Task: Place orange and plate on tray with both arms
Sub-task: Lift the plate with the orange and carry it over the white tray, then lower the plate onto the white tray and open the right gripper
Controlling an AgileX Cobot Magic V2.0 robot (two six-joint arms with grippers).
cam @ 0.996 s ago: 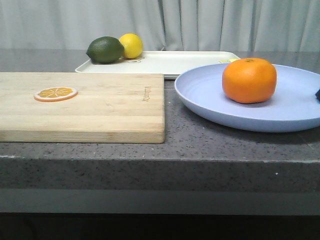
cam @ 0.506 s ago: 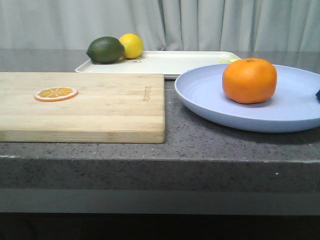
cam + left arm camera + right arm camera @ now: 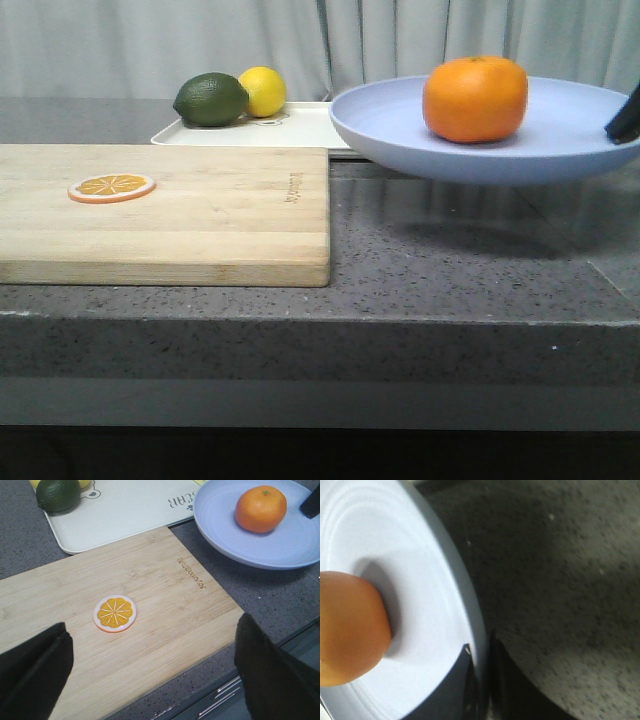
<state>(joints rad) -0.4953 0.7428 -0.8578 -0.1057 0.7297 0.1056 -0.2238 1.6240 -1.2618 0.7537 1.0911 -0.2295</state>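
Lifted off the counter since the earlier frame, the plate (image 3: 480,140) carries the orange (image 3: 475,97), its right rim pinched by the right gripper (image 3: 479,680). Left gripper (image 3: 150,665) hangs wide over the cutting board (image 3: 165,210). Farther back, the tray (image 3: 300,125) awaits both.

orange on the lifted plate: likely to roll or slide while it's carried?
Probably some risk. The orange is round and sits loose on the shallow plate, with only a low rim to stop it. Its slightly flattened base may resist rolling. The right gripper pinches just one edge of the plate, so tilt seems possible.
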